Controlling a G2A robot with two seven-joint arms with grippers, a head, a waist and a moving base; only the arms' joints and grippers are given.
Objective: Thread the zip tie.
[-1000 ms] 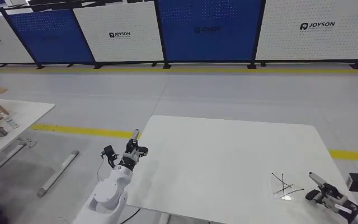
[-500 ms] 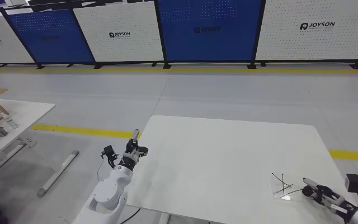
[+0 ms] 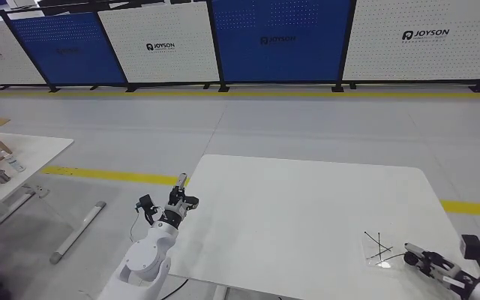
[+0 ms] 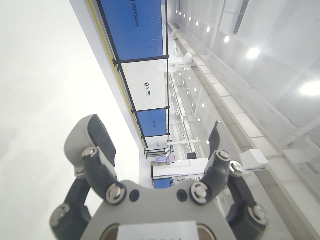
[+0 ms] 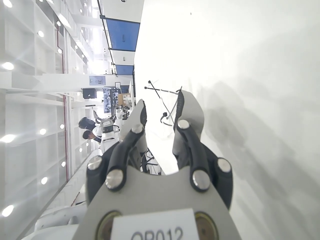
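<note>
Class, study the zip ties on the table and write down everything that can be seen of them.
The zip ties are a few thin black strips, seemingly plastic, lying loose and crossed over one another on the white table, towards its near corner on the robot's right. Small square heads show at some ends; one strip curves, the others look straight. The right tool, closing, sits just beside them; whether it touches one cannot be told.

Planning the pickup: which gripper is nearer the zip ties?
Right. The right gripper sits just beside the zip ties; the left gripper is at the table's opposite edge.
</note>
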